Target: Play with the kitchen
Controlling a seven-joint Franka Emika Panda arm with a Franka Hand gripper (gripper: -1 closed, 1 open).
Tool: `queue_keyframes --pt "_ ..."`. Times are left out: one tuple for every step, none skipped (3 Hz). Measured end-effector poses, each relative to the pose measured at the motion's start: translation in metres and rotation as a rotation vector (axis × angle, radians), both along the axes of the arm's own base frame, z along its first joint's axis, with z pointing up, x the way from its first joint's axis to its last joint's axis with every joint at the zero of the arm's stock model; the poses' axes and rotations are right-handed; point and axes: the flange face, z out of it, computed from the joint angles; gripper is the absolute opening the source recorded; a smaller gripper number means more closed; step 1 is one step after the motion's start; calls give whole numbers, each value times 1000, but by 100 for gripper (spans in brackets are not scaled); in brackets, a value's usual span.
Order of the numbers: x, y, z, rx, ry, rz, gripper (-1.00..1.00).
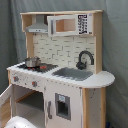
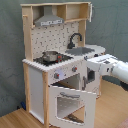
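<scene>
Here, in both exterior views, a tall toy kitchen (image 1: 60,70) of white panels and light wood, standing before a grey curtain (image 1: 116,45). At the first exterior view's left: a grey hood (image 1: 38,26) under the top shelf, below it a small metal pot (image 1: 32,61) on the stove (image 1: 35,66), with something red just beside the pot, too blurred to name. Further right: a microwave-like upper cabinet (image 1: 70,24), a white brick-tile back (image 1: 57,49), a grey sink (image 1: 73,73) and a black curved faucet (image 1: 84,59) at its far corner. Below the counter, knobs (image 1: 34,83) and a narrow door with a dark window (image 1: 62,106). At the bottom left edge, a white rounded shape, cut off, not identifiable. In the second exterior view, same kitchen seen from the other side: oven door (image 2: 71,104) swung open sideways, upright, its window showing the floor (image 2: 20,120) behind. At the second exterior view's right, the white robot arm (image 2: 116,71) reaching in at counter height, its gripper (image 2: 88,64) near the counter's front edge; fingers too blurred to make out, so open or closed cannot be told, nor any contact with the kitchen.
</scene>
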Motion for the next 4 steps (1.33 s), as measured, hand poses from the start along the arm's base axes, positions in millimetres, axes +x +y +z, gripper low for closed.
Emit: queue_keyframes --pt "2 -7 -18 -12 -21 34 100" --pt "-2 -18 -44 -17 -21 46 100" --pt "0 -48 -43 14 -11 -11 100" --pt "-6 -75 -25 65 -26 -82 100"
